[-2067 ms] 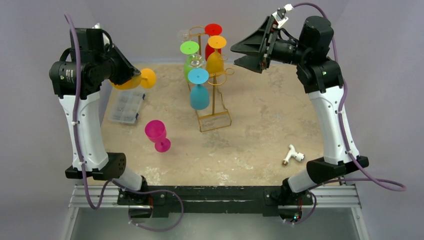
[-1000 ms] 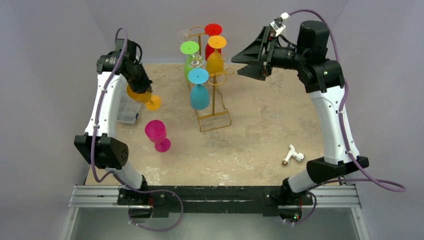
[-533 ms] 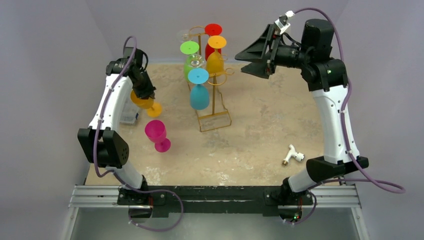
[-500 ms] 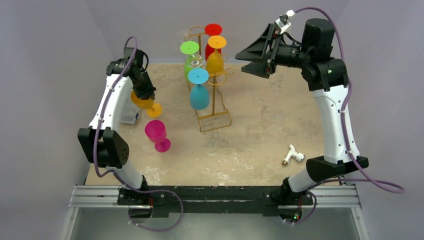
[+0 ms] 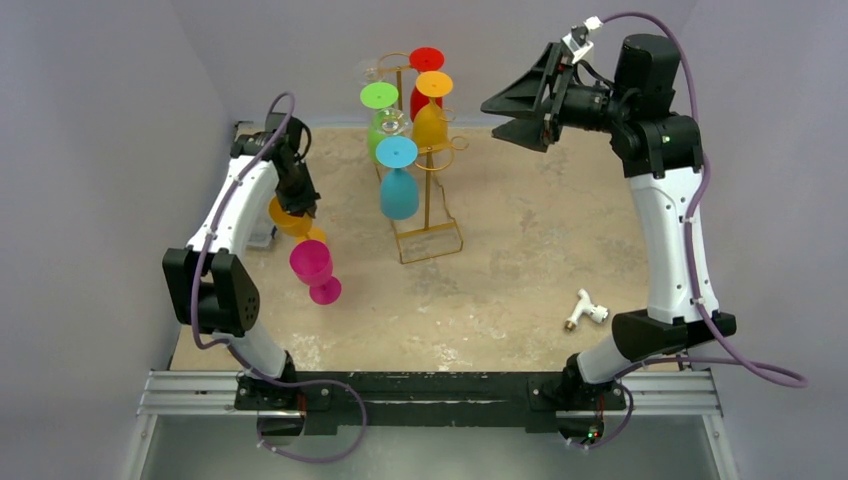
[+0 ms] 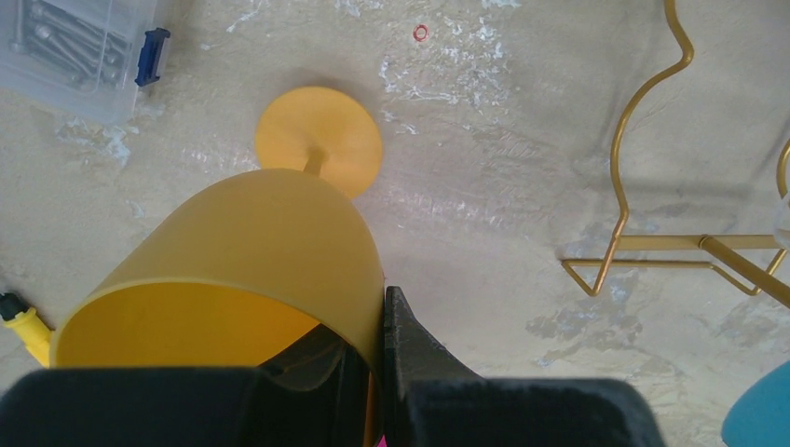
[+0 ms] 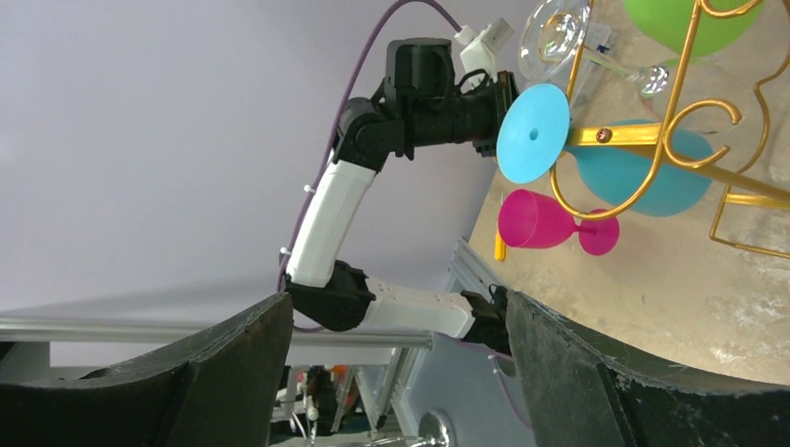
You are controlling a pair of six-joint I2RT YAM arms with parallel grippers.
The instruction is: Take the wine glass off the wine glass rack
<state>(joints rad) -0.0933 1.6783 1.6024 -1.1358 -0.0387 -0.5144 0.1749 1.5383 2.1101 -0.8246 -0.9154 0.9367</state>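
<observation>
The gold wire wine glass rack [image 5: 431,205] stands at the back middle of the table. Red, orange, green, clear and blue glasses [image 5: 398,192] hang upside down on it. My left gripper [image 5: 298,199] is shut on the rim of a yellow wine glass [image 5: 286,218], held upright left of the rack. In the left wrist view its bowl [image 6: 244,250] fills the near frame and its foot [image 6: 319,140] is low over the table; I cannot tell whether they touch. My right gripper [image 5: 516,106] is open and empty, high to the right of the rack top.
A pink wine glass [image 5: 312,263] stands on the table just in front of the yellow one. A clear plastic parts box [image 6: 82,47] lies at the left. A white pipe fitting [image 5: 586,311] lies at the front right. The rack's base frame [image 6: 652,251] is near.
My left arm has carried the yellow glass from high at the left down to beside the pink glass. My right gripper has drifted slightly right, away from the rack.
</observation>
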